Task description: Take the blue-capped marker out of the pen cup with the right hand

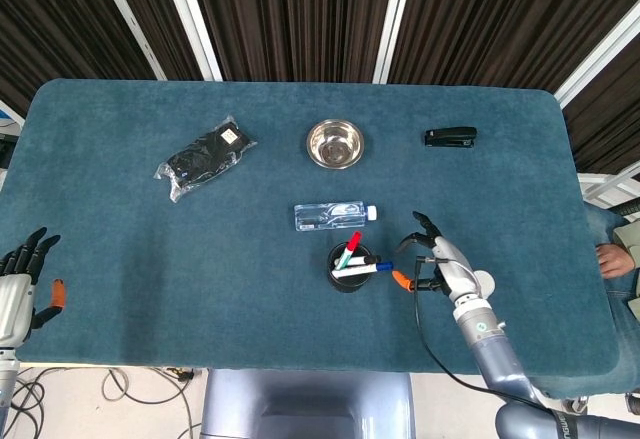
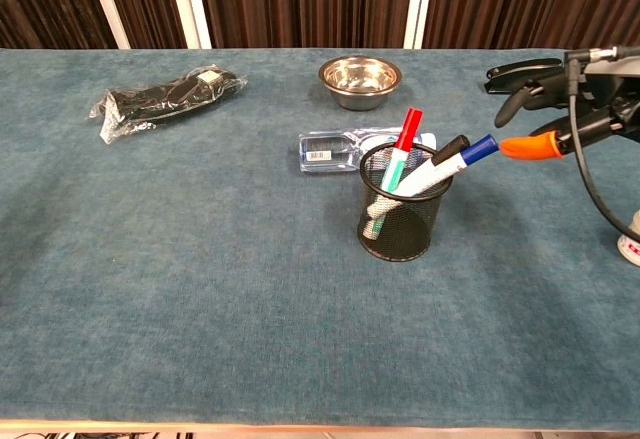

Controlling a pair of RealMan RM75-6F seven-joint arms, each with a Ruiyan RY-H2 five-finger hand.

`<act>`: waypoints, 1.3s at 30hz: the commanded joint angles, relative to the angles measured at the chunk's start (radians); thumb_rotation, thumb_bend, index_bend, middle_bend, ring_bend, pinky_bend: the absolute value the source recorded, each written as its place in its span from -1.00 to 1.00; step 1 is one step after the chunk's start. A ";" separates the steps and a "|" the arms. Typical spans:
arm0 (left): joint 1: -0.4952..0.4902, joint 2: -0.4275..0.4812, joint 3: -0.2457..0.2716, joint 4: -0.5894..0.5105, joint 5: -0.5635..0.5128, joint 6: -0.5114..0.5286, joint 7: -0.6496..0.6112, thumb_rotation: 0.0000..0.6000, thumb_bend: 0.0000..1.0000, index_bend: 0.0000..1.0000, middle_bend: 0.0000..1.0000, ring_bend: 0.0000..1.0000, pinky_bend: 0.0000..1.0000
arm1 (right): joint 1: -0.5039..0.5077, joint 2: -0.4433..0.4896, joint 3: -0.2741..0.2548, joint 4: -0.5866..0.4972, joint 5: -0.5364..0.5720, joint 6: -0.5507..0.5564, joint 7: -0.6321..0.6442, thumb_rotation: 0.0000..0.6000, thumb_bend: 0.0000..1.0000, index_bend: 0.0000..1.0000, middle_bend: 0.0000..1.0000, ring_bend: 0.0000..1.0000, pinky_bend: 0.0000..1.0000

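Three markers lean in the pen cup [image 1: 348,266], a black mesh cylinder standing upright near the middle of the tabletop [image 1: 120,219]: a red-capped marker [image 2: 405,137], a black-capped marker [image 2: 449,150] and the blue-capped marker [image 2: 462,157]. The blue-capped marker is still in the cup, tilted so its cap pokes out over the rim toward 3 o'clock in the head view. The right hand [image 1: 432,256] hovers just beside the cup at its 3 o'clock, fingers spread apart and holding nothing; its orange thumb tip [image 2: 531,146] sits very near the blue cap, and whether they touch I cannot tell. The left hand [image 1: 22,281] rests at the tabletop's edge far out at 9 o'clock, fingers apart and empty.

Just beyond the cup at 12 o'clock lies a clear water bottle [image 1: 334,216] on its side, and farther in that direction a steel bowl [image 1: 335,144]. A black stapler [image 1: 450,137] sits toward 1 o'clock, and a black bundle in clear plastic [image 1: 204,157] lies toward 10 o'clock.
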 commanded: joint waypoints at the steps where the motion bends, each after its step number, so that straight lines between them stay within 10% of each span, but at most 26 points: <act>1: 0.000 0.000 0.000 -0.001 -0.001 -0.001 0.001 1.00 0.12 -0.75 -0.93 -0.78 -0.72 | 0.002 -0.009 -0.003 -0.001 -0.007 0.003 -0.014 1.00 -0.29 -0.05 -1.00 -0.92 -0.68; 39: -0.004 0.010 0.002 -0.013 -0.019 -0.020 0.015 1.00 0.12 -0.74 -0.94 -0.78 -0.72 | 0.006 -0.043 0.007 0.023 -0.001 -0.012 -0.040 1.00 -0.18 0.11 -1.00 -0.92 -0.68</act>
